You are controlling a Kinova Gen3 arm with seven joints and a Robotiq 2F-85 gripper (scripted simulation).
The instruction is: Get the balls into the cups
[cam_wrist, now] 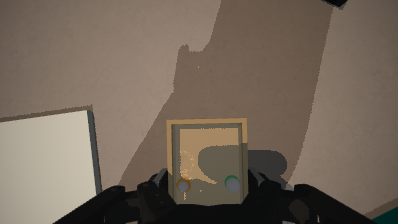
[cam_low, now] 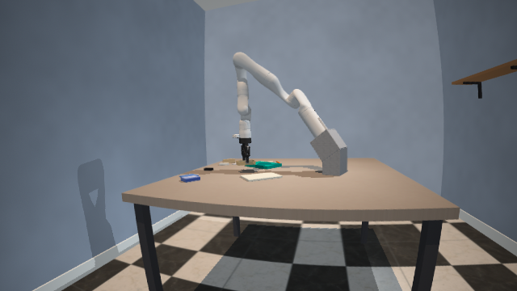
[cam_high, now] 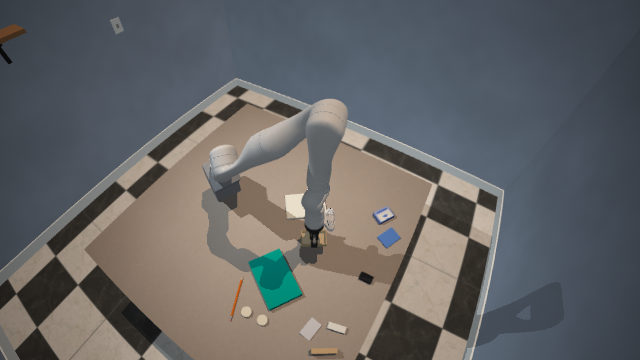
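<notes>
The covered wooden puzzle (cam_wrist: 209,159) is a small flat wooden box with a clear lid. My gripper (cam_wrist: 207,178) is shut on its near end, one finger on each side. In the wrist view a grey ball sits in the orange cup (cam_wrist: 183,185) at the near left and a grey ball sits in the green cup (cam_wrist: 232,183) at the near right. I cannot tell which ball is larger. In the top view the puzzle (cam_high: 319,238) is under the gripper (cam_high: 314,242) near the middle of the table. In the exterior view the gripper (cam_low: 245,158) is low over the table top.
A cream pad (cam_wrist: 45,160) lies left of the puzzle. A green book (cam_high: 275,279), an orange pencil (cam_high: 236,298), two round discs (cam_high: 253,316), two blue items (cam_high: 385,226), a black block (cam_high: 366,277) and small cards lie around. The arm's base (cam_high: 219,175) stands at the back left.
</notes>
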